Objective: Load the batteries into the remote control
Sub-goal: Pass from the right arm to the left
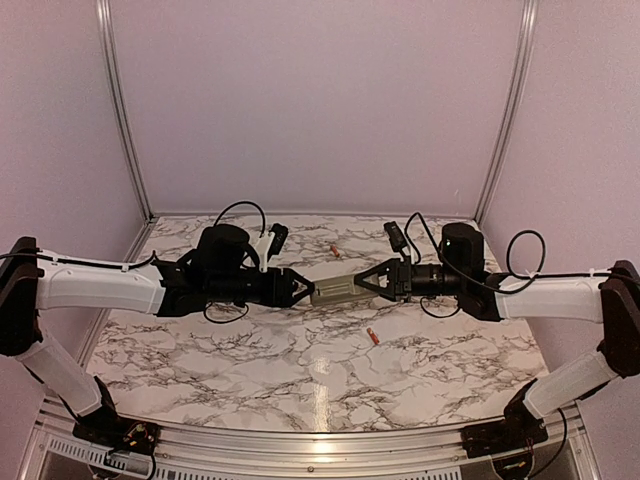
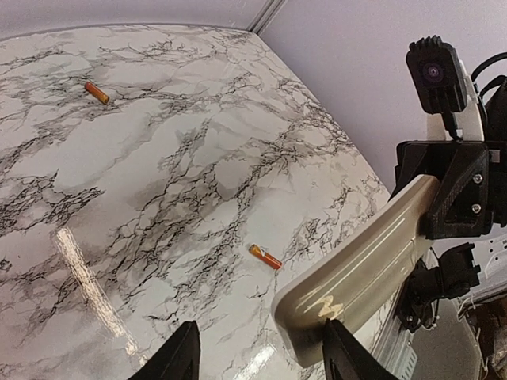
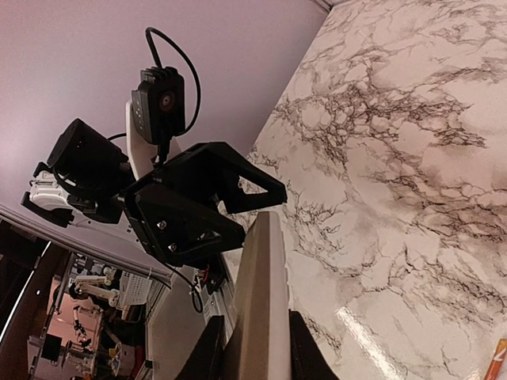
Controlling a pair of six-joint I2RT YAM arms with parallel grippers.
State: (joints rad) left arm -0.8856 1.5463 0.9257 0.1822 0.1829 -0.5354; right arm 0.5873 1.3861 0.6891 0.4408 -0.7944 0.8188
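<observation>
The remote control (image 1: 335,291) is held above the table between my two grippers, greyish back showing. My right gripper (image 1: 374,282) is shut on its right end; in the right wrist view the remote (image 3: 257,293) sits pinched between the two fingers (image 3: 207,352). My left gripper (image 1: 300,290) is open, and the remote's free end (image 2: 356,277) lies between its spread fingers, close to the right finger (image 2: 348,356). One orange battery (image 1: 334,250) lies behind the remote, another battery (image 1: 372,337) in front. Both show in the left wrist view (image 2: 97,93) (image 2: 265,256).
The marble table (image 1: 250,370) is bounded by pale walls with metal corner rails (image 1: 125,110). The left arm's wrist camera (image 3: 158,103) faces my right gripper. One battery tip (image 3: 499,360) shows at the right wrist view's lower corner.
</observation>
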